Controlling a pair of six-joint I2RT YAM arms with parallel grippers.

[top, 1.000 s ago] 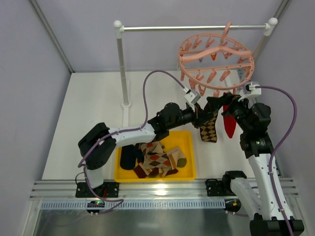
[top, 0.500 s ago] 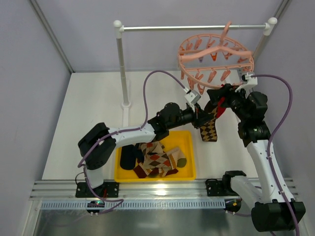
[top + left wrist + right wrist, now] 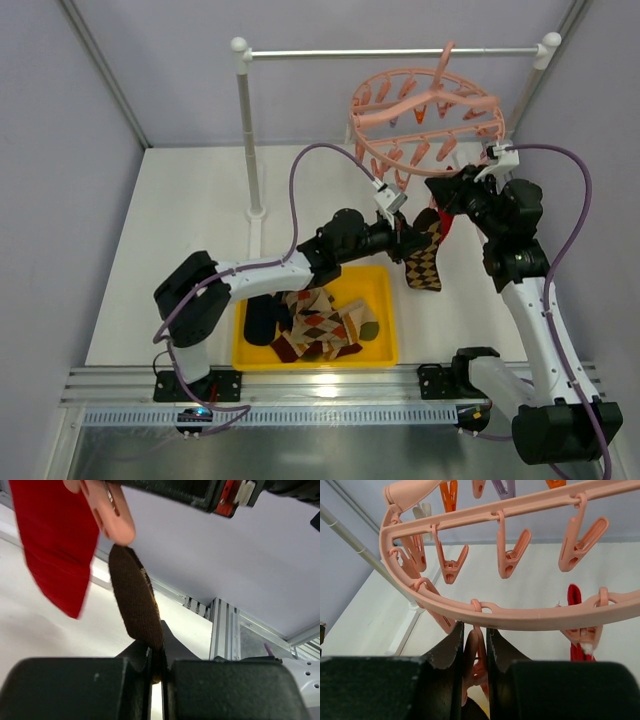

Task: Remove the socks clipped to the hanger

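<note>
Two-armed work right under the hanger (image 3: 425,108), hooked over the rail (image 3: 390,54). Clamping the left gripper (image 3: 156,655) hard on the brown cuff of the argyle sock (image 3: 424,268), dangling below the ring just beside the red sock (image 3: 50,545). Pinching the right gripper (image 3: 472,680) onto a pink clip (image 3: 474,662) under the ring, closing both fingers tight around it. Showing more socks (image 3: 320,325) heaped in the yellow bin (image 3: 390,300), down near the arm bases.
</note>
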